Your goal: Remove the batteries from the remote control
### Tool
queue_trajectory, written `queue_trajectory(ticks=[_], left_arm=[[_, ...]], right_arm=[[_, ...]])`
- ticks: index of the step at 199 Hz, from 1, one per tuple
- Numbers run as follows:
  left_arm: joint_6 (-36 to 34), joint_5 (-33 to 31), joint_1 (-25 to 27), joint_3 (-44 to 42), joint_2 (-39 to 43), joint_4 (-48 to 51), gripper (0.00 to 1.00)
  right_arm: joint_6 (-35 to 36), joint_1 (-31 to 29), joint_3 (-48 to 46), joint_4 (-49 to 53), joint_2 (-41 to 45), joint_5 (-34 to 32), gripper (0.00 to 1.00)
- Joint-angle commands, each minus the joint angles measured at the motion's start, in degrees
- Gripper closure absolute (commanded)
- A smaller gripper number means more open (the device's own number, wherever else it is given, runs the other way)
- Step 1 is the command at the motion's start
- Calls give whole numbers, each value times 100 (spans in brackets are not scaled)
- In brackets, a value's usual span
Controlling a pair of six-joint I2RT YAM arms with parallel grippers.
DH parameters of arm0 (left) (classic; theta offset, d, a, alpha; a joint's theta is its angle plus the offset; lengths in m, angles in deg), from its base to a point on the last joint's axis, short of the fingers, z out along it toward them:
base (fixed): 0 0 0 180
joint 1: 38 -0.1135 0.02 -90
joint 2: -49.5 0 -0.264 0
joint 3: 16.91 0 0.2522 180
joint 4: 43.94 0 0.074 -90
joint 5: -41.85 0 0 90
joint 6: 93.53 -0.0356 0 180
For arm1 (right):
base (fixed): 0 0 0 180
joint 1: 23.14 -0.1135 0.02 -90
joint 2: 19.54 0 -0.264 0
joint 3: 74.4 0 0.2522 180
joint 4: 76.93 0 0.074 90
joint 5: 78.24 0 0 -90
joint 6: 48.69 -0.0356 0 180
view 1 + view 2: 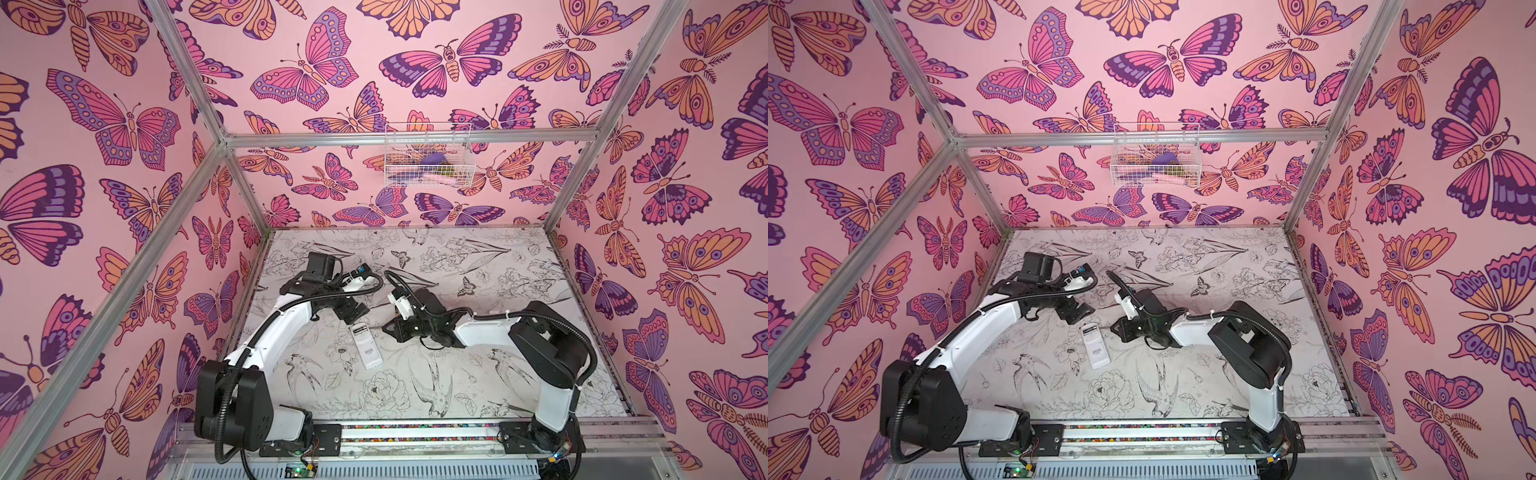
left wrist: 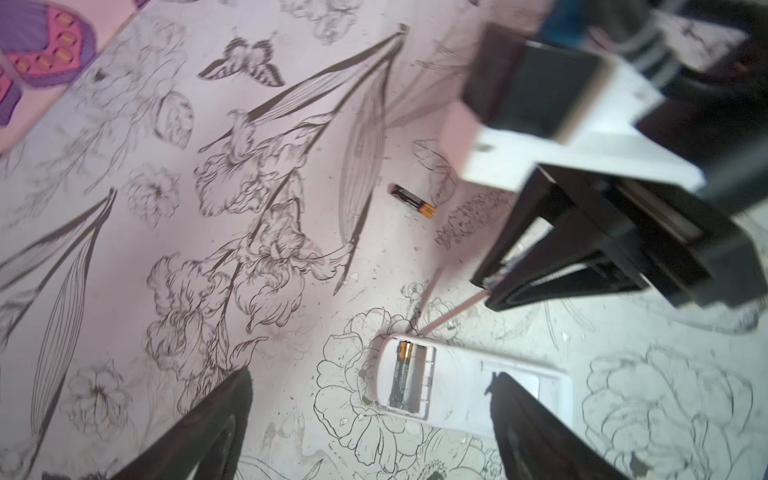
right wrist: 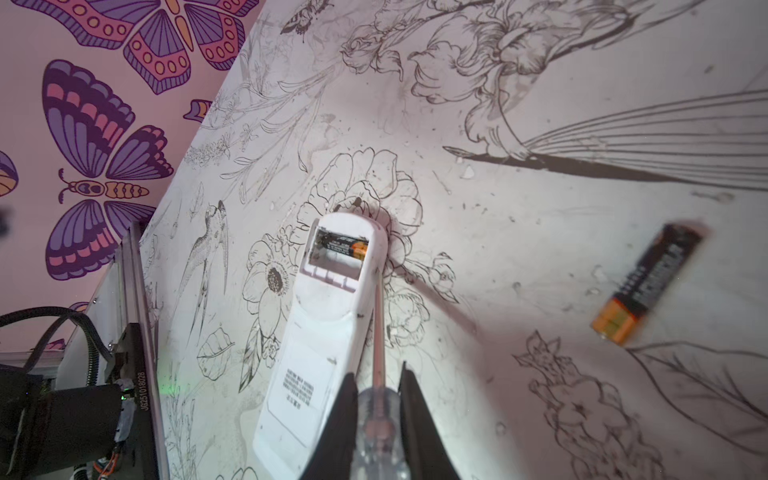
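Note:
A white remote control (image 1: pixel 366 348) (image 1: pixel 1096 347) lies face down mid-table, its battery bay uncovered. One black battery with a gold end (image 2: pixel 401 374) (image 3: pixel 340 248) sits in the bay beside an empty slot. A second black and gold battery (image 2: pixel 413 201) (image 3: pixel 648 282) lies loose on the table beyond the remote. My left gripper (image 1: pixel 355 316) (image 2: pixel 371 376) hangs open just above the bay end, holding nothing. My right gripper (image 1: pixel 385 328) (image 3: pixel 378 372) is shut on a clear-handled screwdriver (image 3: pixel 378 419), whose shaft runs along the remote's edge toward the bay.
A white wire basket (image 1: pixel 428 156) with small items hangs on the back wall. Aluminium frame posts stand at the table corners and a metal rail (image 1: pixel 415 430) runs along the front edge. The table carries a black line-drawn floral print.

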Motion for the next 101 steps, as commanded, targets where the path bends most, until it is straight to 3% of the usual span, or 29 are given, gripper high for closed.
queue_trajectory(ticks=[1,52,101], left_arm=[[-1951,728,-93,-182,29,970,7],[-3298,541,-353,-650,-55,998,5],[-3761,532,-620,-1096,-239,681,3]], right_arm=[[106,-119,454,217,-240,270,100],[169,-337,981,548,-507,628,100],[-168,-337,929,592,-213,664,100]])
